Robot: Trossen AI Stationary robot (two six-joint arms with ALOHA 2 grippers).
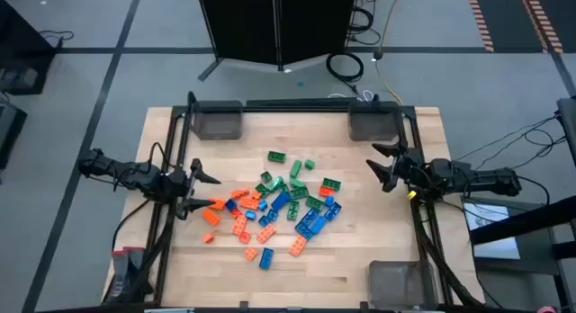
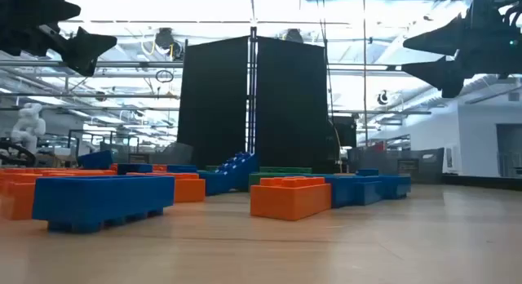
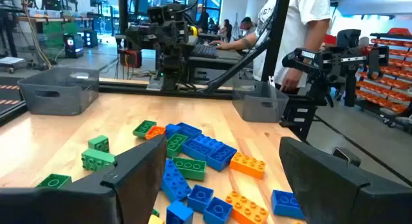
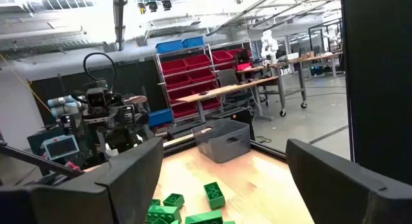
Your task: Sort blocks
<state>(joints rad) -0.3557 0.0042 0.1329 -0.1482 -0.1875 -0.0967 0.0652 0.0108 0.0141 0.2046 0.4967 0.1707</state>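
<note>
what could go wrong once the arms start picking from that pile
The blocks lie packed and overlapping, so an open hand closing on one may nudge or catch its neighbours. The left hand and right hand face the same pile, so they could crowd each other. Loose orange blocks near the front could get pushed farther off.

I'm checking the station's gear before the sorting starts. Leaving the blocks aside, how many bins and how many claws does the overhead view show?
Bins: 3
Claws: 2, the left claw and the right claw, both open
Total: 5
</note>
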